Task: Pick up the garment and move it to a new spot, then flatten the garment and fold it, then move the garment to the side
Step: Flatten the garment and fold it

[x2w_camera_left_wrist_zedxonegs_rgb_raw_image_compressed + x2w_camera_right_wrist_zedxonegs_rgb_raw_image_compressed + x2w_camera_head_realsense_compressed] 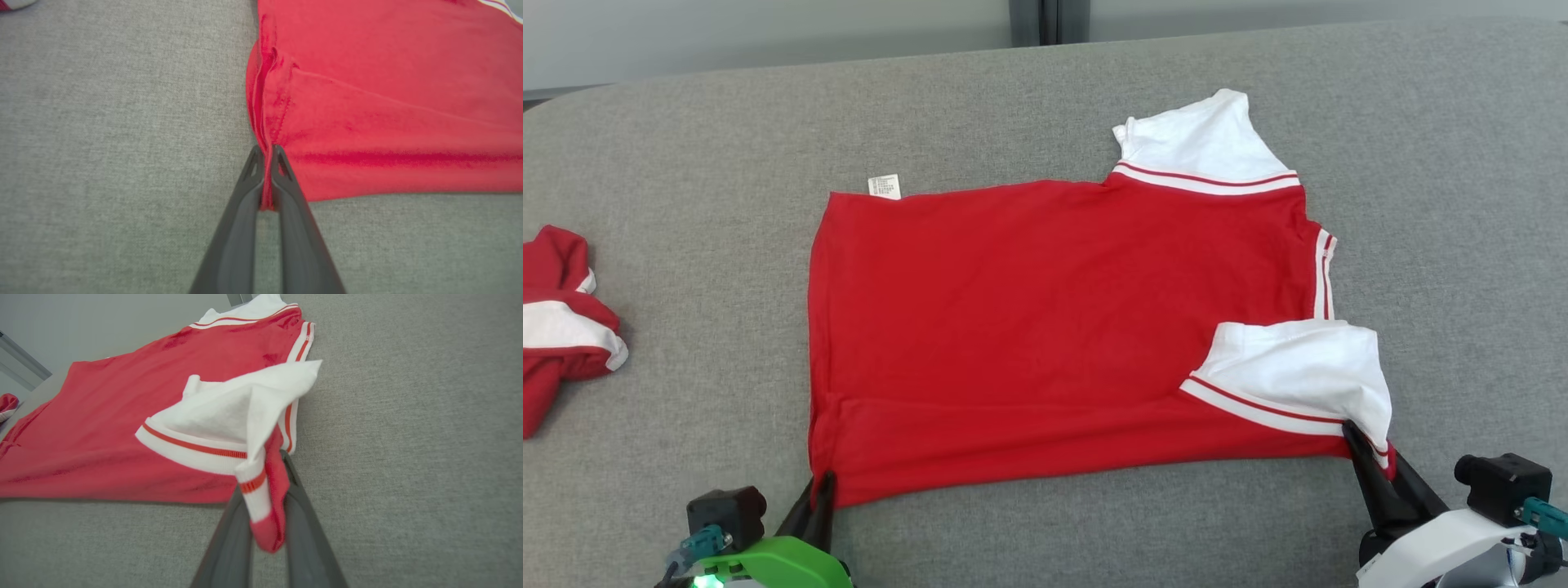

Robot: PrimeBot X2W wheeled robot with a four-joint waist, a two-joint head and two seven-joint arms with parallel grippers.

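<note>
L gripper (267, 155): I see it pinched tight on garment's (1054, 327) near-left hem corner | R gripper (1354, 434): clamped on near-right corner, white sleeve (1298, 367) bunched there | garment spread flat mid grey surface (686, 163) | 2nd red-white cloth (560, 335) crumpled far left

Light was bright, even and diffuse, without glare; the garment (1054, 327) cast only a thin, soft shadow along its near edge onto the grey surface (1013, 106); the head view was sharp throughout; both wrist views were softer, their red washed pinkish; the left gripper (266, 151) and the right gripper (263, 473) blurred toward the lens.
</note>
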